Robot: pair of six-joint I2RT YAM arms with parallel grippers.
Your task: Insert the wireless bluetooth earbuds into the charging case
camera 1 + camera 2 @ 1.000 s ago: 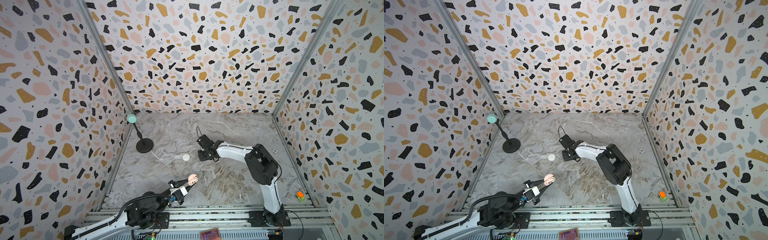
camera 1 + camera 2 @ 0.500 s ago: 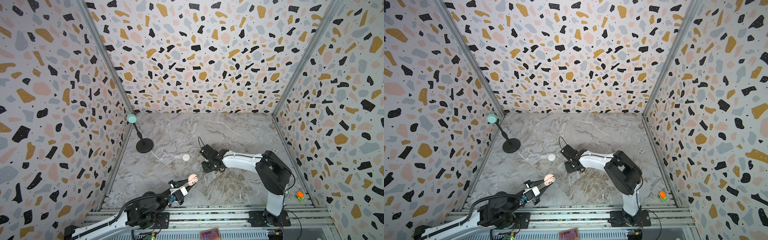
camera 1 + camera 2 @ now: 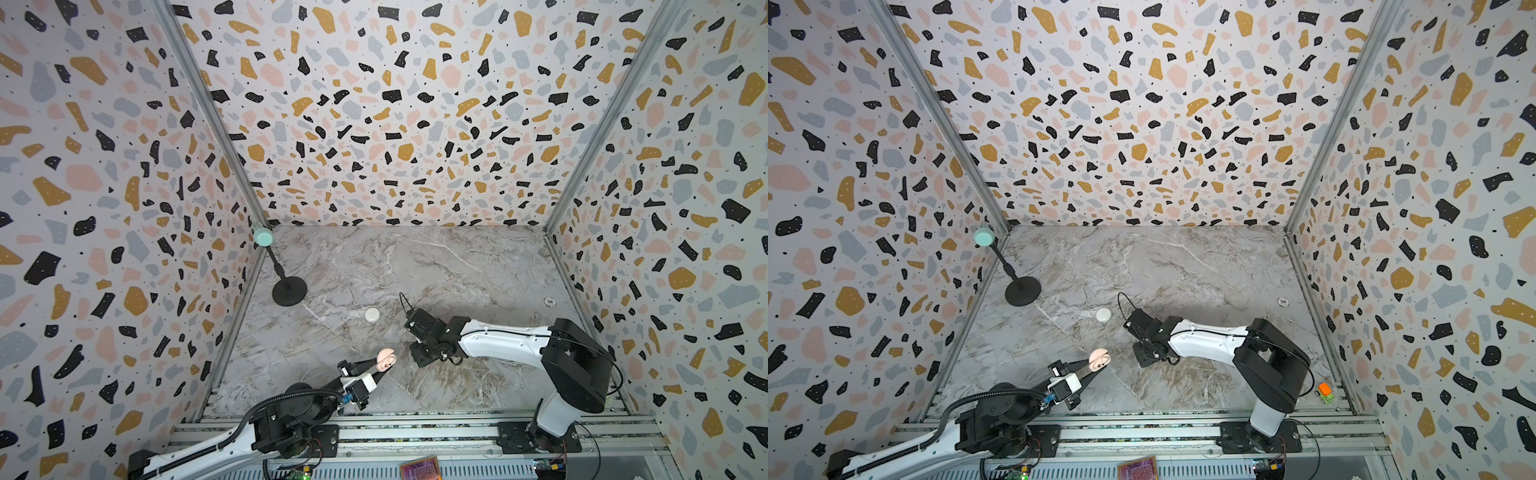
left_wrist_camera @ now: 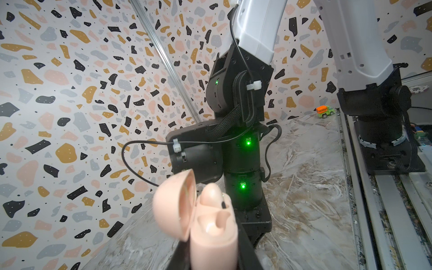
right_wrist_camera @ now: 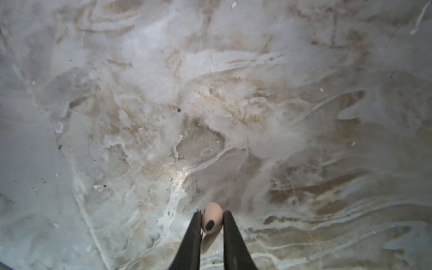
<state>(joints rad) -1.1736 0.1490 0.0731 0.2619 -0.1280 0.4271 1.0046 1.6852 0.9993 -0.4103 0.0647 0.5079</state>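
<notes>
Transfer is proceeding: right pincer (image 5: 211, 214) is clenching a pink earbud (image 5: 211, 222), frame bottom; left pincer (image 3: 378, 369) is gripping the open case (image 3: 386, 358), lower centre. Next move is probably needing stem-to-socket alignment.

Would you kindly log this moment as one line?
left gripper: shut on open pink case; right gripper: shut on pink earbud; white case: on table

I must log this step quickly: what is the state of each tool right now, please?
Left tool: shut on the open pink charging case.
Right tool: shut on a pale pink earbud.
</notes>
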